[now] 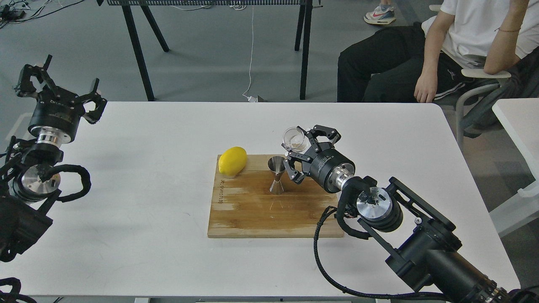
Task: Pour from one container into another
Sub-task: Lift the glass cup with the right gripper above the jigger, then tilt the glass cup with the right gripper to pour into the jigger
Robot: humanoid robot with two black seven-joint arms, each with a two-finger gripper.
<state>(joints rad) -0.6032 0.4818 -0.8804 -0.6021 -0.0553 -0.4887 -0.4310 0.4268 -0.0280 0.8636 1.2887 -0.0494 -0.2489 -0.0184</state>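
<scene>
The steel jigger [277, 174] stands upright on the wooden board [252, 210], right of the lemon. My right gripper [300, 148] is shut on the small clear glass cup [293, 140], holding it in the air just above and to the right of the jigger's mouth. The cup looks tilted, its mouth turned toward me and to the left. Far off at the table's left edge, my left gripper [59, 82] points up with its fingers spread and nothing between them.
A yellow lemon [232, 160] lies on the board's far left corner. The board has a dark wet stain and a metal handle on its right side. A seated person [442, 50] is beyond the table's far right corner.
</scene>
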